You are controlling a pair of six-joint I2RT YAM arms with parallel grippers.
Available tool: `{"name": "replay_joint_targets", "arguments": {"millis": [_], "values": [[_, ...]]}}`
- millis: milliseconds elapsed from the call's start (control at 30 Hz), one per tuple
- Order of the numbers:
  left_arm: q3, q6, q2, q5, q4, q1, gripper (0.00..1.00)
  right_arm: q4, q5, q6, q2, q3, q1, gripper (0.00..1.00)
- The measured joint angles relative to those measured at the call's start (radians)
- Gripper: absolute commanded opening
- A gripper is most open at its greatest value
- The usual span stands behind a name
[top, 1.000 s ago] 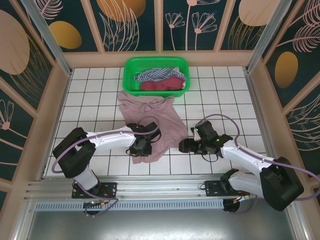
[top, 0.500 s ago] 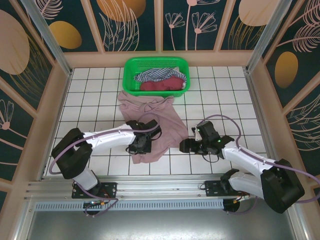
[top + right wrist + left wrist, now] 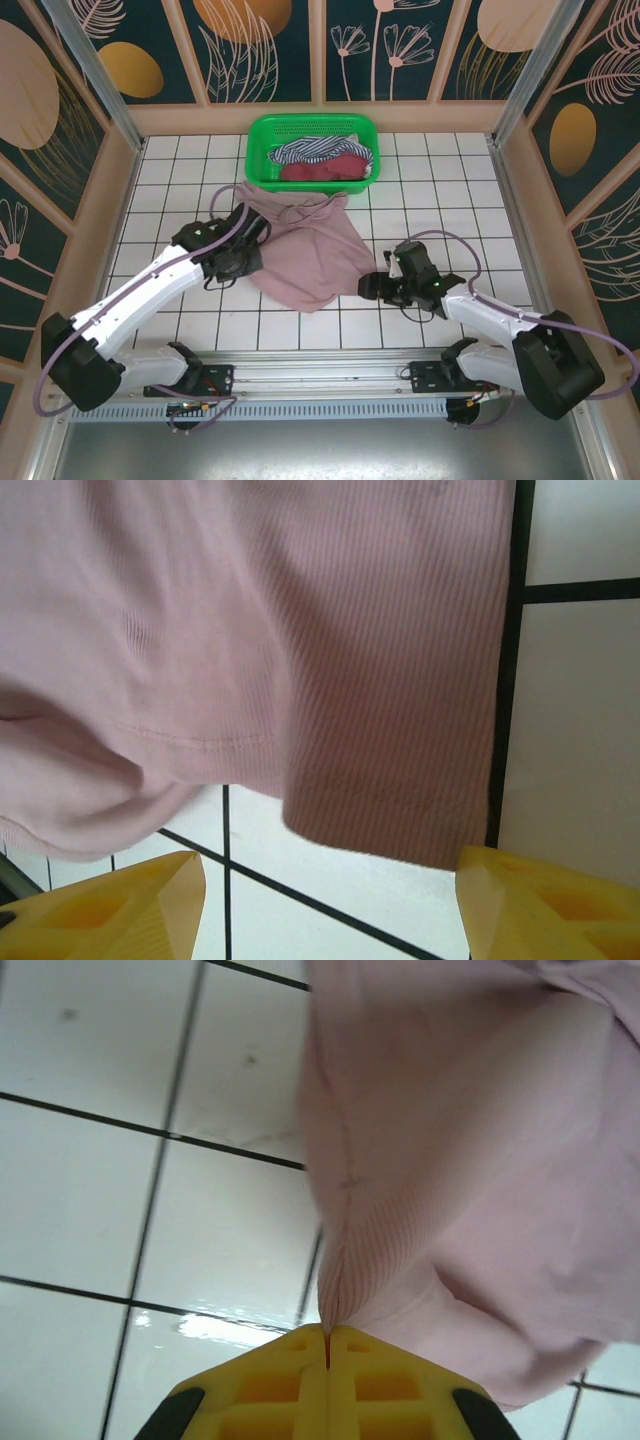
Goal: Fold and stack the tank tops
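- The mauve-pink tank top lies rumpled on the white tiled table, just in front of the green plastic basket, and its lower edge comes to a point near the arms.
- The left gripper sits at the garment's left edge. In the left wrist view its yellow fingertips are pressed together on a ribbed fold of the pink cloth, which rises gathered from the pinch.
- The right gripper sits at the garment's right lower edge, low over the tiles.
- In the right wrist view its two yellow fingers stand wide apart, and a hemmed corner of the pink cloth hangs in the gap between them. Whether either finger touches the cloth is hard to say from this angle.
- The navy-and-white striped tank top lies bunched at the back of the basket.
- The maroon tank top is heaped in front of the striped one, also inside the basket.
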Motion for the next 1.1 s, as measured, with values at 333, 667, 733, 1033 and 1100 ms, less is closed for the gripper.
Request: {"name": "replay_joint_targets", "arguments": {"millis": [333, 667, 733, 1033, 1100], "values": [[-0.087, -0.035, -0.119, -0.178, -0.071, 0.116, 0.0, 0.008, 0.063, -0.004, 0.109, 0.045, 0.055, 0.63], [-0.135, -0.013, -0.1, -0.181, -0.06, 0.116, 0.0, -0.04, 0.225, 0.002, 0.201, 0.142, 0.212, 0.66], [-0.136, -0.003, -0.094, -0.18, -0.049, 0.116, 0.0, -0.042, 0.252, 0.003, 0.231, 0.17, 0.249, 0.66], [-0.136, 0.05, -0.057, -0.175, -0.019, 0.116, 0.0, -0.003, 0.207, -0.006, 0.371, 0.307, 0.415, 0.62], [-0.136, 0.06, -0.053, -0.17, -0.014, 0.116, 0.0, -0.005, 0.203, -0.013, 0.396, 0.328, 0.429, 0.54]]}}
